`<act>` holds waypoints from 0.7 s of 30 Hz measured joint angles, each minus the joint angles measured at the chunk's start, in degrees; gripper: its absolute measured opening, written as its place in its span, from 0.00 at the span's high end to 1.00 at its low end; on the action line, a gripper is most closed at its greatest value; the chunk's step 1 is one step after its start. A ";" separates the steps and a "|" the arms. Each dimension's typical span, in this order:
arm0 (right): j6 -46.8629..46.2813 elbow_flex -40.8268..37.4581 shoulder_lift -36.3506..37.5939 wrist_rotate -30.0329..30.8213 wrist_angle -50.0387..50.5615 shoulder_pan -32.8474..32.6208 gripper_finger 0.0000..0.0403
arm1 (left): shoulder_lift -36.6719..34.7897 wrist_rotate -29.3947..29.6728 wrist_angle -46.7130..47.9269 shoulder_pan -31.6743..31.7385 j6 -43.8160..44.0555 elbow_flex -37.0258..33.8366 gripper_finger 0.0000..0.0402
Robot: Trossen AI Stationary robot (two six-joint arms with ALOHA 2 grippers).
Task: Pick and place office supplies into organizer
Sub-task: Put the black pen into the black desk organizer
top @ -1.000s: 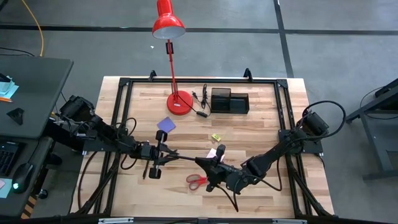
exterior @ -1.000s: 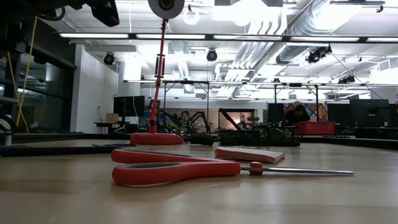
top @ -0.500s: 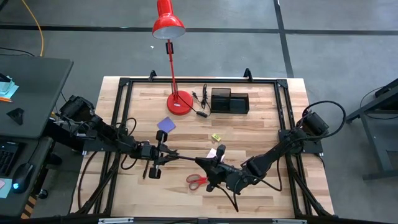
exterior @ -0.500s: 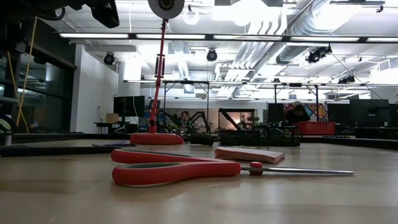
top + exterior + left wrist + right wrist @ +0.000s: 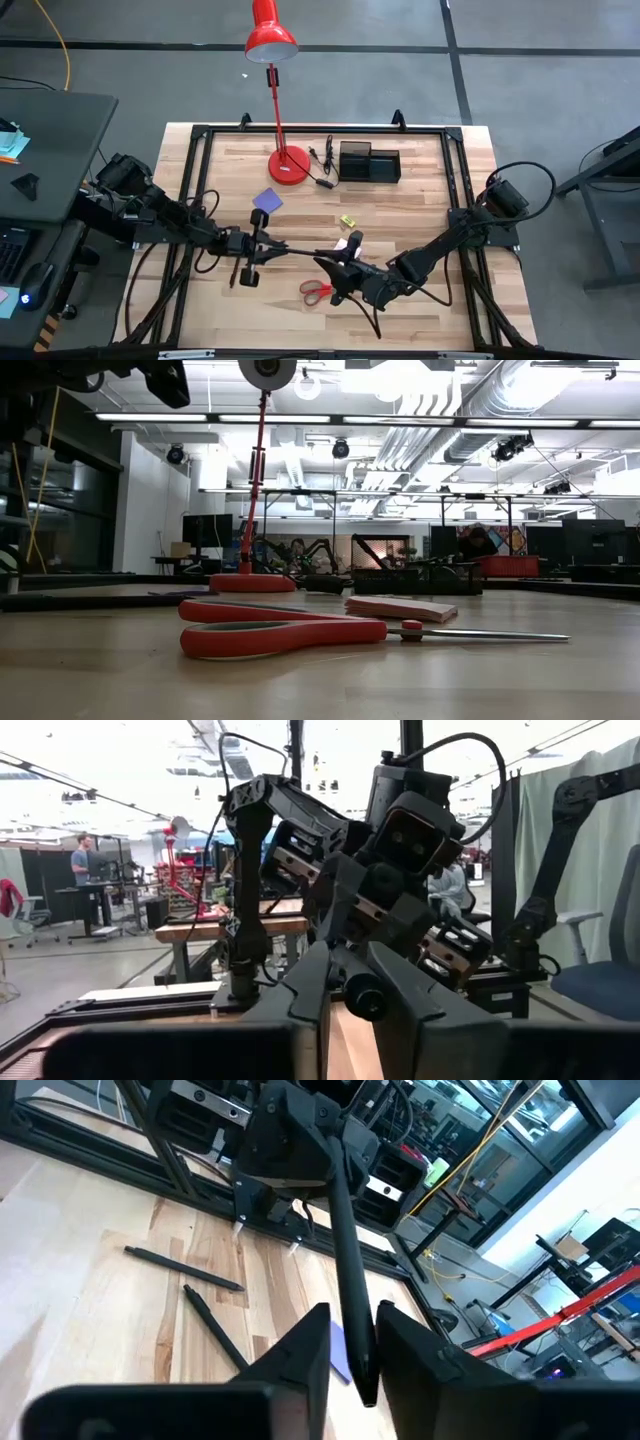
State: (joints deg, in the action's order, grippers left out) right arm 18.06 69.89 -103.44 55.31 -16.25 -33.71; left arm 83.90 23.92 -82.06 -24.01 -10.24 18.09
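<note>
Our left gripper (image 5: 268,249) and right gripper (image 5: 325,262) face each other above the middle of the surface (image 5: 420,215), the left clamped on one dark pen (image 5: 345,1270) spanning between them, the right opening to release it. Red-handled scissors (image 5: 316,291) lie just beside the right gripper, the pink pad (image 5: 341,245) near it. The black organizer (image 5: 369,163) sits well apart at the far edge.

Even, bright overhead light. Ceiling strip lights (image 5: 330,418) glare in the low view, where the near counter (image 5: 320,680) blurs; soft shadows beneath the scissors (image 5: 285,633).
</note>
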 joint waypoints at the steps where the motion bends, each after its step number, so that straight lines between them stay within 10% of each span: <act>1: 0.00 0.00 0.00 0.10 0.37 0.00 0.80 | 0.00 0.10 0.00 0.00 0.00 0.00 0.91; 10: -9.72 0.00 0.00 9.43 15.60 -2.55 0.64 | 0.00 6.79 1.00 0.04 -0.52 1.11 0.85; 21: -52.73 0.00 0.00 9.61 49.29 -9.27 0.53 | 0.00 9.87 9.05 5.00 -1.38 6.59 0.91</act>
State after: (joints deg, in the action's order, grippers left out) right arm -34.67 69.89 -103.44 64.92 33.04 -42.99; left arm 83.90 33.79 -73.01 -19.01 -11.62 24.68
